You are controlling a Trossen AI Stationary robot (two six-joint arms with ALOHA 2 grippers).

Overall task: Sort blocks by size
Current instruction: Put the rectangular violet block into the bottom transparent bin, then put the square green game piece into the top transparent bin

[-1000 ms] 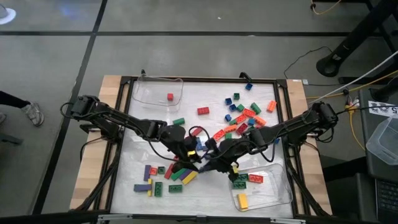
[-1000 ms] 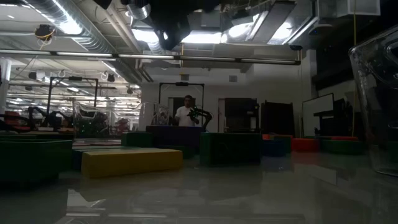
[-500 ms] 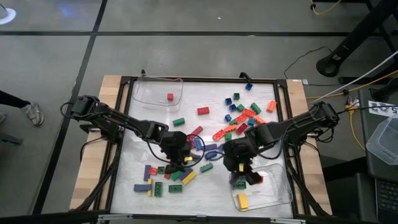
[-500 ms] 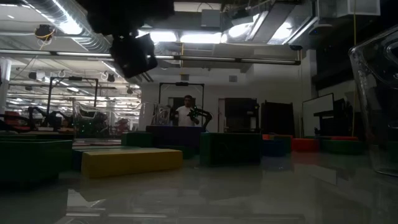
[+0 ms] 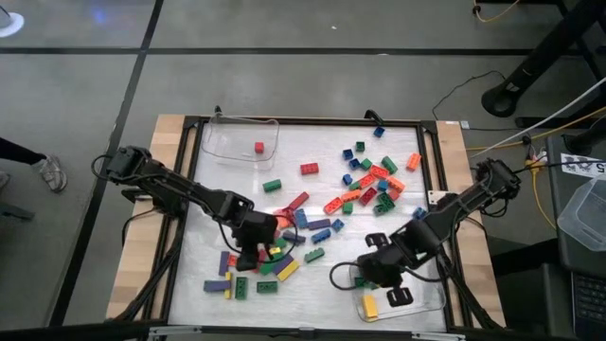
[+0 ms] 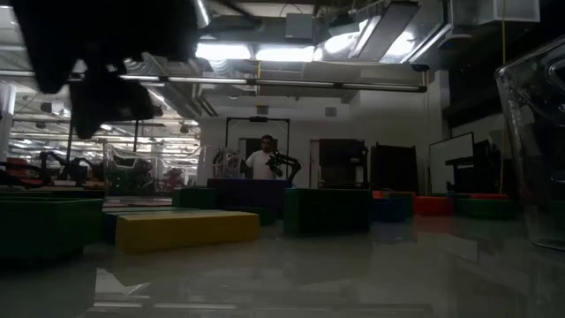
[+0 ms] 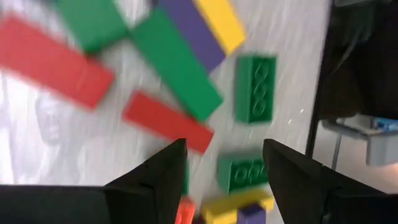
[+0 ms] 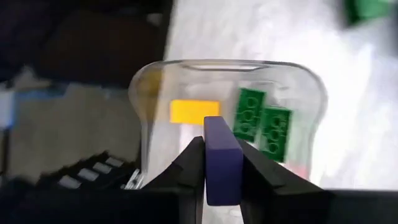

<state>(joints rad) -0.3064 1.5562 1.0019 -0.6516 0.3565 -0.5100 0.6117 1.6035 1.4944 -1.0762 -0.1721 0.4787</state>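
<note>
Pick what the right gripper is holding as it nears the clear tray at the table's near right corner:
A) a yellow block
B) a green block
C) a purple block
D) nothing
C: the right gripper is shut on a purple block, with the clear tray ahead holding a yellow block and green blocks.

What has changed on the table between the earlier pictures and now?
The right gripper, shut on a purple block, moved from the table's middle to the clear tray near the front right corner. The left gripper, open, shifted to the left and lowered, over the blocks at the front left. The other tray with one red block stayed unchanged.
</note>
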